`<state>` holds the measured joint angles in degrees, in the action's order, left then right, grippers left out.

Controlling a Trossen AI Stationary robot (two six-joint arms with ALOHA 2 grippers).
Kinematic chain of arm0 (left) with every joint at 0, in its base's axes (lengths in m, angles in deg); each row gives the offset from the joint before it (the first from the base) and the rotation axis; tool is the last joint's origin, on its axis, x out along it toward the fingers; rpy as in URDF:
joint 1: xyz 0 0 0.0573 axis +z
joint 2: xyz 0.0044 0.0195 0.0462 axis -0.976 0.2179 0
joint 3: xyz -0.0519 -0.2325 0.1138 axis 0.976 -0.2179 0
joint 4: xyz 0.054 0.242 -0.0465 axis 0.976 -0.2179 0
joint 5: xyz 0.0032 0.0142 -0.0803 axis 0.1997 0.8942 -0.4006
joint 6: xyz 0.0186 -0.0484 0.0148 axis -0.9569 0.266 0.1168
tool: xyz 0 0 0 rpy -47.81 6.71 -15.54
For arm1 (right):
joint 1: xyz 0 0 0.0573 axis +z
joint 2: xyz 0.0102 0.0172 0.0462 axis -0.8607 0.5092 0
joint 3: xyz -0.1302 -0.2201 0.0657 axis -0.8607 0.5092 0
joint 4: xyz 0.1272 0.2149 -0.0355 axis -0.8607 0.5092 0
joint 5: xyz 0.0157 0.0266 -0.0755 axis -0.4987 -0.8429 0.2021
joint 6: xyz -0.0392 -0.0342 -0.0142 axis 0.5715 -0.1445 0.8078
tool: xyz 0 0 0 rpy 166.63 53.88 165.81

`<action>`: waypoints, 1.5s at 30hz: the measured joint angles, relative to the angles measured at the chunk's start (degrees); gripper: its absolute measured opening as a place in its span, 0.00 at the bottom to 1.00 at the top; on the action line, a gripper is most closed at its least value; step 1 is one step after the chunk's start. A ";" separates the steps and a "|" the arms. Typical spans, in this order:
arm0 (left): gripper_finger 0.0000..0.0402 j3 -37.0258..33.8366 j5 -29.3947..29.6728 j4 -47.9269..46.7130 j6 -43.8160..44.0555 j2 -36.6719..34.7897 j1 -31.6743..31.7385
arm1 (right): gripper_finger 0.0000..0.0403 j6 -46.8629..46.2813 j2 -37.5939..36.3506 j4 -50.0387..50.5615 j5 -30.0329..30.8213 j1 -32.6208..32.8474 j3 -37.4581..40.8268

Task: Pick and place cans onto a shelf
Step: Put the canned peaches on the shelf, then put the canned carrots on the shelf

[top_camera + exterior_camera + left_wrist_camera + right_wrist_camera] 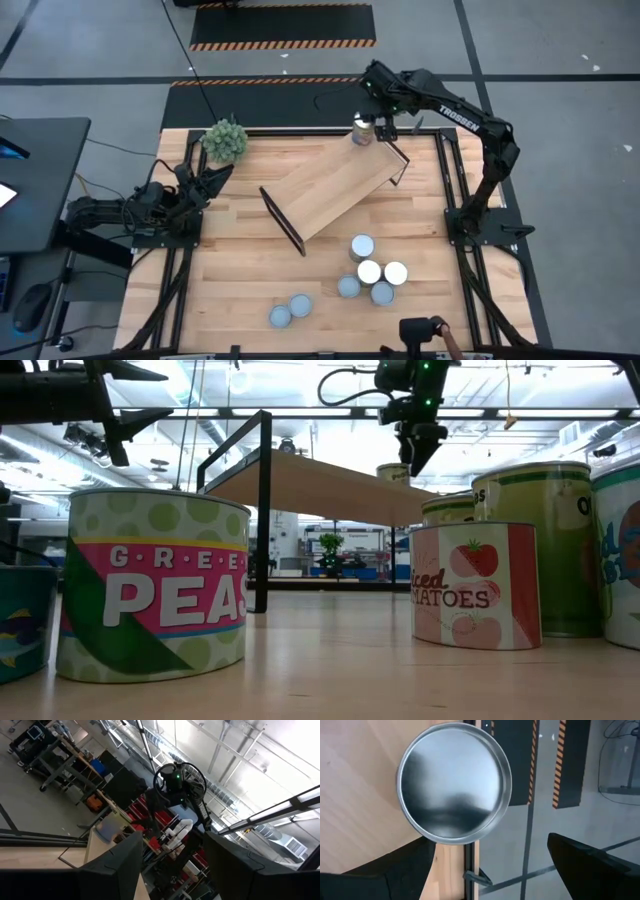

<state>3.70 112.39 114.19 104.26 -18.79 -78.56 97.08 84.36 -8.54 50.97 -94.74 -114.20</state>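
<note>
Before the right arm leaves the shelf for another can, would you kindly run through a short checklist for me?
1. Can stands upright on the shelf: ok.
2. Can clear of the shelf's end: not ok, it sits right by the black end frame.
3. Right claw open, released: ok.
4. Left claw parked by the plant ball, out of the way: ok.
5. Seven cans remaining on the table, nearest: ok.

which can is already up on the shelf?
The can at the shelf's far end, under the right hand. The other seven stand on the table.
</note>
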 joint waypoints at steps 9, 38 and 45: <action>0.54 0.00 -0.02 0.00 0.02 0.00 0.00 | 0.98 -1.70 0.02 3.12 1.90 0.13 0.00; 0.54 0.00 -4.57 -1.38 -0.13 0.00 0.00 | 0.93 -50.89 -11.13 14.87 -11.40 22.46 10.92; 0.54 0.00 -4.57 -1.35 -0.13 0.00 0.00 | 0.93 -57.31 -17.57 -1.40 -10.34 31.93 21.25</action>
<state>3.70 107.82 112.84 104.13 -18.79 -78.56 39.76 66.79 -9.95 40.63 -62.81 -92.95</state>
